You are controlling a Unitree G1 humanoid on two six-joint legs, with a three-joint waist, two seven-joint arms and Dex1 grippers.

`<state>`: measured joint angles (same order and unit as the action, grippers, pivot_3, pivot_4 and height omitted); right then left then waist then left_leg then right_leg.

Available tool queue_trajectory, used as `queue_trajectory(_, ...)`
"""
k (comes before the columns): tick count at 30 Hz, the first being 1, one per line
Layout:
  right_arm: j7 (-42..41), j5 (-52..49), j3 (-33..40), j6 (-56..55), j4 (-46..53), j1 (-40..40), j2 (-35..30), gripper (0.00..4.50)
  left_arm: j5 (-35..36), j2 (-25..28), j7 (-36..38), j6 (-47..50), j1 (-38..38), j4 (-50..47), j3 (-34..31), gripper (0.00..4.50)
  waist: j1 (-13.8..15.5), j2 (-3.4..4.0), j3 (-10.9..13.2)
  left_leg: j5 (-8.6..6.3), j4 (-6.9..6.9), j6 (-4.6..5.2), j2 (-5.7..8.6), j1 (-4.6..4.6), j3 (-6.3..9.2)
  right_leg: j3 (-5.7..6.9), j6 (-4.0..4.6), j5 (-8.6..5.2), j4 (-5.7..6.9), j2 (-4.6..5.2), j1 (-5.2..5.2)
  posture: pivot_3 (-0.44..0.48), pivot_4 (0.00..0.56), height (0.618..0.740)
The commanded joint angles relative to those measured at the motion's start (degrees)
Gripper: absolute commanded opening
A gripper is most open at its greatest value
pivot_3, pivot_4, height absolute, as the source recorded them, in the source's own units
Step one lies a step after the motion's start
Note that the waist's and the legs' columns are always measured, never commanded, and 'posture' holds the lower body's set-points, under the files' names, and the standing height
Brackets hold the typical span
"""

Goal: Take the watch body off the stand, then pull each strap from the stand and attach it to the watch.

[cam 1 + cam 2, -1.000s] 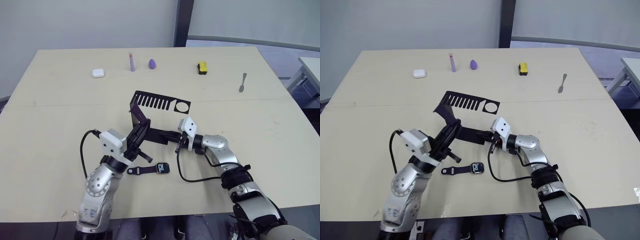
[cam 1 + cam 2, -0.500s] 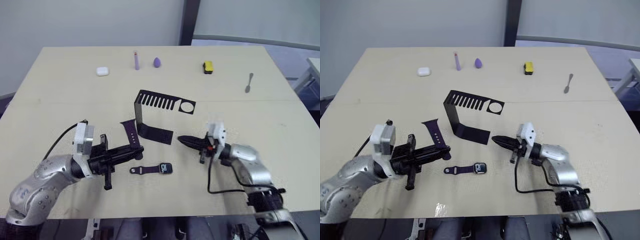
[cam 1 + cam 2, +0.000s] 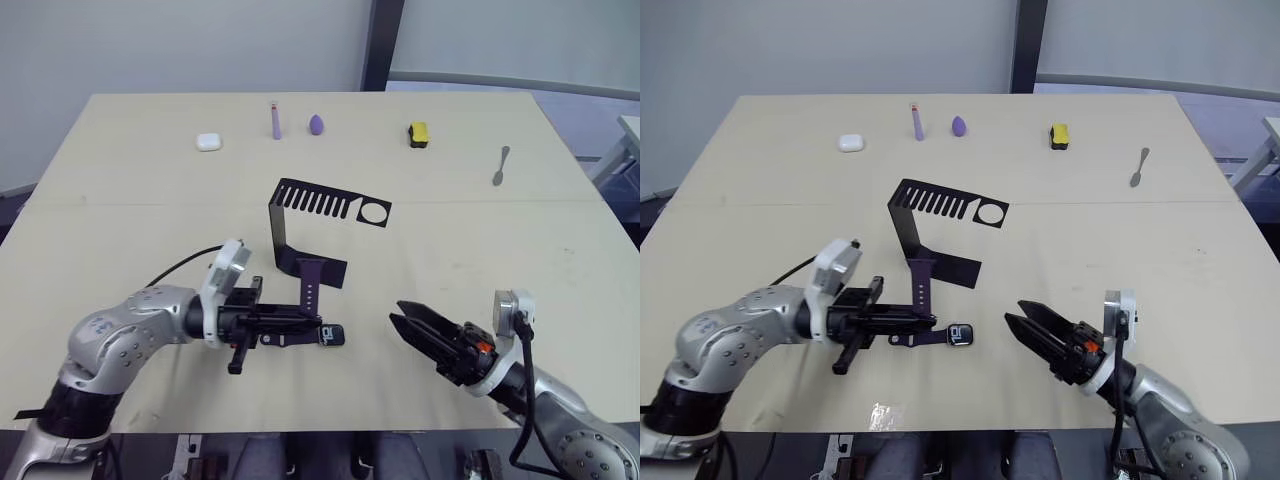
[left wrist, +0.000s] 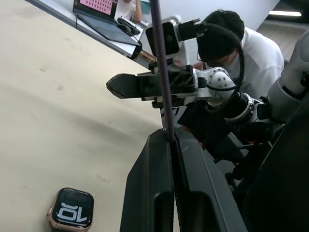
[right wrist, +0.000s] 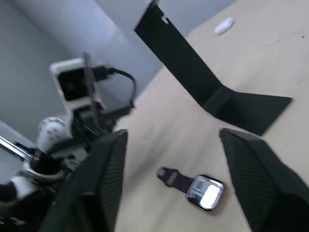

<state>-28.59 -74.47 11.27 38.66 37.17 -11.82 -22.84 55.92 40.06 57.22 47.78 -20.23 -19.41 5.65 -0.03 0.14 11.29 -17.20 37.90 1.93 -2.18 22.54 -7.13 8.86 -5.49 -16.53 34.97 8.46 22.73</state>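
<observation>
The watch body [image 3: 959, 335] is lying on the table [image 3: 1160, 250], off the stand [image 3: 930, 235], with one strap [image 3: 910, 339] apparently already joined. The left gripper [image 3: 925, 320] is pinching the second strap [image 3: 923, 288] upright beside it; the right gripper [image 3: 1030, 330] is moving, fingers apart.

Open desk [image 3: 560, 260] lies between the right hand [image 3: 415, 325] and the watch [image 3: 330, 335], nothing intervening. The left hand [image 3: 300, 322], clamped on an upright strap [image 3: 311, 290], blocks the watch's left side. The stand [image 3: 300, 235] bars approach from behind. Far-edge items sit well apart.
</observation>
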Motion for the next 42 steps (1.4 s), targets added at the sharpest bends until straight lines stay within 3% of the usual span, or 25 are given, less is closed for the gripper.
queue_trajectory(1, 7.3, -8.0, -2.7, -0.6, 3.4, 2.6, 2.5, 4.44, -0.2, -1.8, 0.9, 2.5, -2.3, -0.1, 2.3, 0.00, 0.0, -0.01, 0.0, 0.00, 0.00, 0.00, 0.00, 0.01, 0.00, -0.01, 0.00, 0.00, 0.00, 0.00, 0.01, 0.000, 0.150, 0.740)
queue_trajectory(9, 9.3, -5.8, -8.6, -1.1, 1.8, 6.5, 4.6, 4.44, -1.4, -6.7, -0.3, 4.9, -5.0, 2.0, 3.9, 0.00, 0.1, -0.02, 0.0, 0.11, 0.02, -0.13, 0.10, 0.12, 0.02, 0.05, -0.01, 0.01, -0.04, -0.02, 0.06, 0.000, 0.150, 0.740)
queue_trajectory(21, 5.4, -0.6, -10.8, -2.7, -0.5, 8.7, 5.3, 4.44, -3.5, -10.1, -0.9, 5.0, -4.3, 2.5, 3.6, 0.00, 0.1, -0.02, 0.0, 0.15, 0.06, -0.09, 0.13, 0.18, 0.03, 0.05, -0.03, 0.02, -0.03, -0.01, 0.09, 0.000, 0.150, 0.740)
queue_trajectory(25, 4.9, -0.5, -10.7, -3.3, -0.7, 8.2, 5.7, 3.18, -3.7, -11.0, -1.1, 5.0, -4.1, 2.1, 3.3, 0.00, 0.1, -0.02, 0.0, 0.15, 0.06, -0.09, 0.13, 0.18, 0.03, 0.05, -0.03, 0.02, -0.01, -0.01, 0.10, 0.000, 0.150, 0.740)
queue_trajectory(42, 4.4, -1.4, -11.2, -2.6, -1.7, 9.1, 5.6, 3.18, -4.7, -11.7, -2.4, 4.9, -2.5, 0.5, 3.4, 0.00, 0.1, -0.02, 0.0, 0.15, 0.06, -0.04, 0.13, 0.18, 0.05, 0.06, -0.03, 0.02, 0.00, 0.01, 0.09, 0.000, 0.150, 0.740)
